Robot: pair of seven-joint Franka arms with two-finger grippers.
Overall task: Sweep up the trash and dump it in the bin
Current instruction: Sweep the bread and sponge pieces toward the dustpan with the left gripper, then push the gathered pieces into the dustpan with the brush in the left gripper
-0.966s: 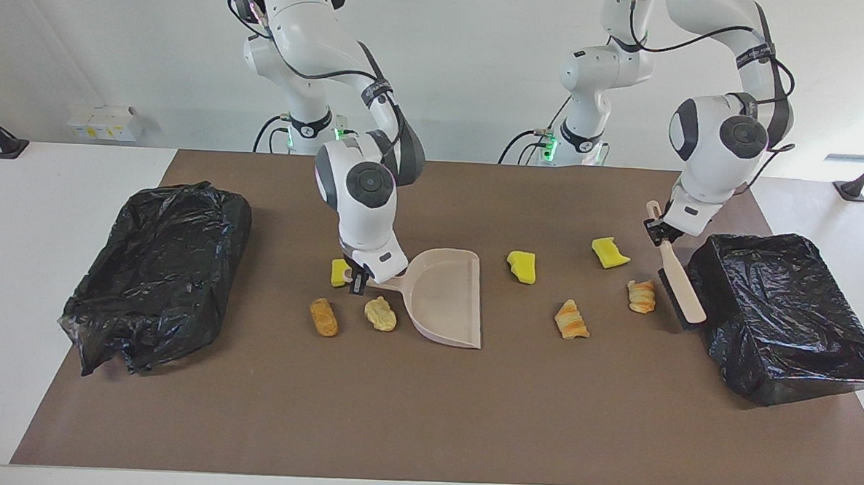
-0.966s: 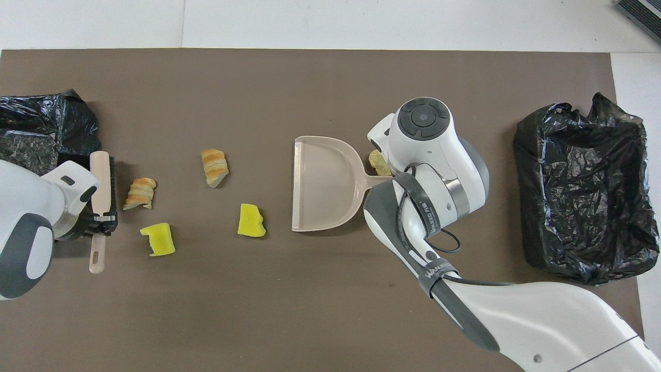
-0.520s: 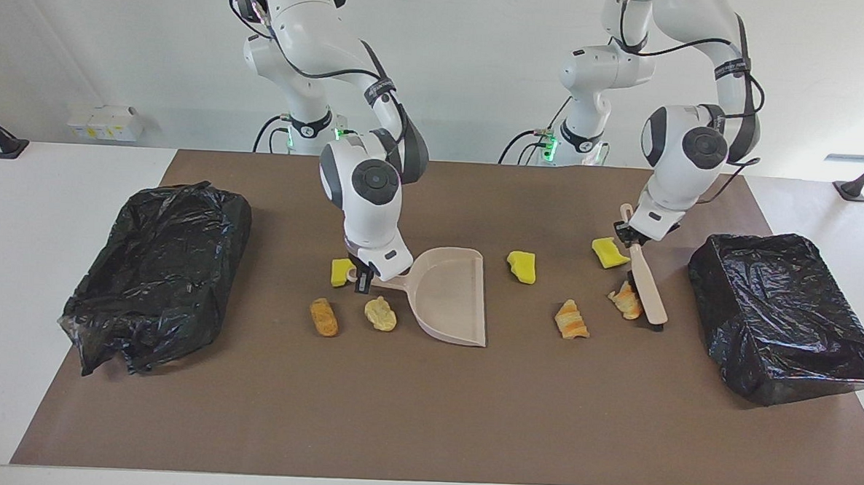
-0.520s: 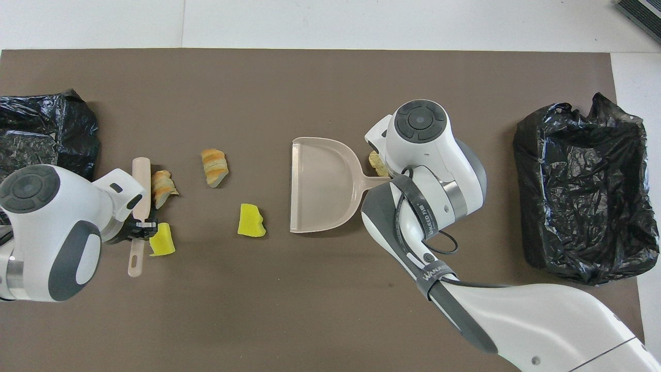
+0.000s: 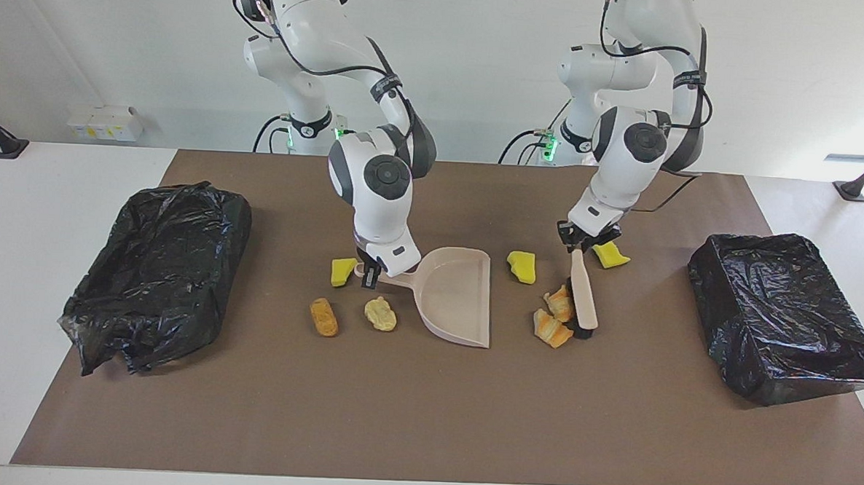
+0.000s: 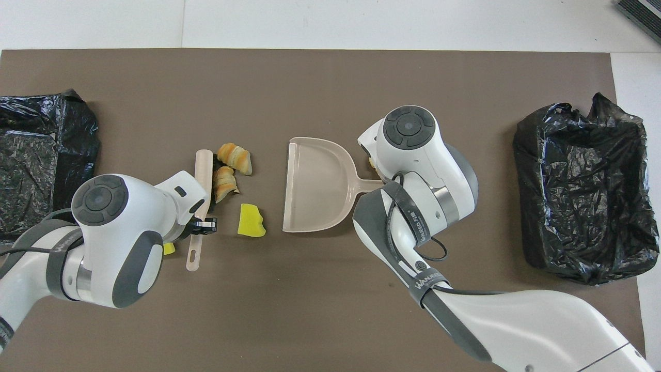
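Trash: two orange-striped bread bits (image 5: 554, 317) lie touching the brush (image 5: 583, 299) head, at 3 o'clock of the dustpan (image 5: 453, 294) in the facing view. A yellow sponge chunk (image 5: 522, 267) sits at the pan's 2 o'clock; another (image 5: 610, 255) is by the brush handle. Three more bits (image 5: 356, 301) lie near the pan's handle. Left gripper (image 5: 582, 242) is clamped on the brush handle, right gripper (image 5: 369, 270) on the pan handle. Probably light, soft, apt to roll; push w/ bristles low, don't pinch. Bag-lined bins (image 5: 786, 316) at both table ends.
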